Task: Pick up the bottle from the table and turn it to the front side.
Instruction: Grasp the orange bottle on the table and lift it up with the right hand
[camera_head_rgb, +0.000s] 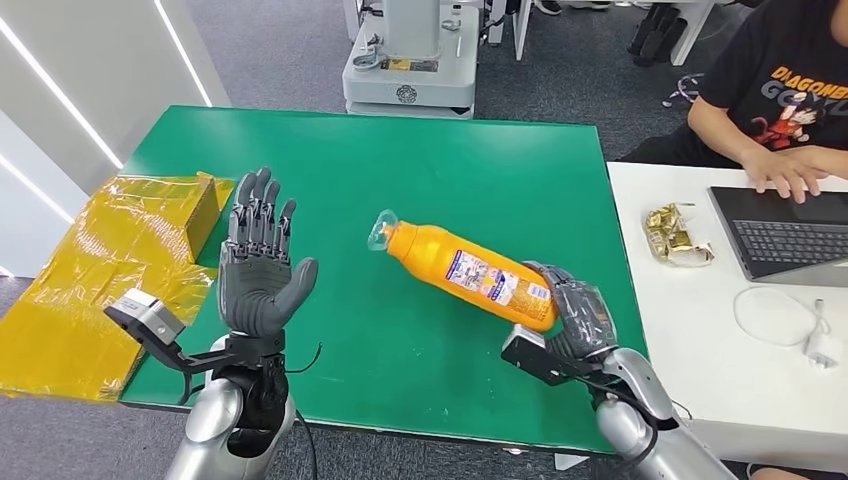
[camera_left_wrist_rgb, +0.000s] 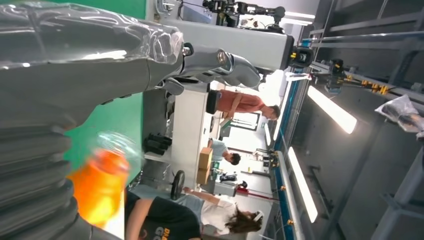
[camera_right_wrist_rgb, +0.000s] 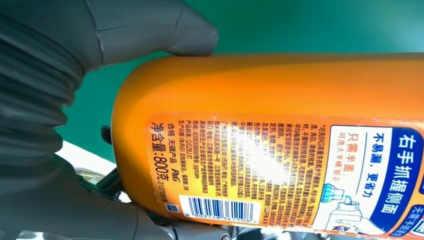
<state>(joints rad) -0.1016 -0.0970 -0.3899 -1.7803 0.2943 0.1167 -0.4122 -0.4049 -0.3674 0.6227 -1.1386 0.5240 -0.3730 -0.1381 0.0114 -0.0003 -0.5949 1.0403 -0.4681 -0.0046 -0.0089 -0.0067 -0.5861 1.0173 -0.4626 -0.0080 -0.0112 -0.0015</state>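
Bottle: an orange detergent bottle (camera_head_rgb: 470, 275) with a clear cap (camera_head_rgb: 381, 232) is seen lying tilted above the green table (camera_head_rgb: 420, 160), near its right half, cap end toward the table's middle and base end at the right hand.
Bottle label: the printed back label with barcode (camera_right_wrist_rgb: 217, 210) and text is turned up toward the head camera; it is read close up in the right wrist view, where the bottle (camera_right_wrist_rgb: 280, 90) takes most of the picture.
Right hand: the right hand (camera_head_rgb: 575, 320) is wrapped around the bottle's base end; the thumb (camera_right_wrist_rgb: 165, 30) is pressed on the orange wall beside the label. The bottle is held by it.
Contact with table: whether the bottle touches the table cannot be told.
Left hand: the left hand (camera_head_rgb: 258, 270) is raised over the table's left part, palm toward the head camera, fingers spread and upright, nothing in it. It is well apart from the bottle.
Left wrist view: the bottle (camera_left_wrist_rgb: 97, 187) is seen blurred beyond the hand's grey cover (camera_left_wrist_rgb: 75, 75).
Table left edge: a box wrapped in yellow film (camera_head_rgb: 150, 215) is set on yellow sheeting (camera_head_rgb: 60, 330).
White desk: a laptop (camera_head_rgb: 785, 230) is touched by a person's hand (camera_head_rgb: 790, 170); a gold wrapper (camera_head_rgb: 675, 235) and a white cable (camera_head_rgb: 785, 320) lie near it.
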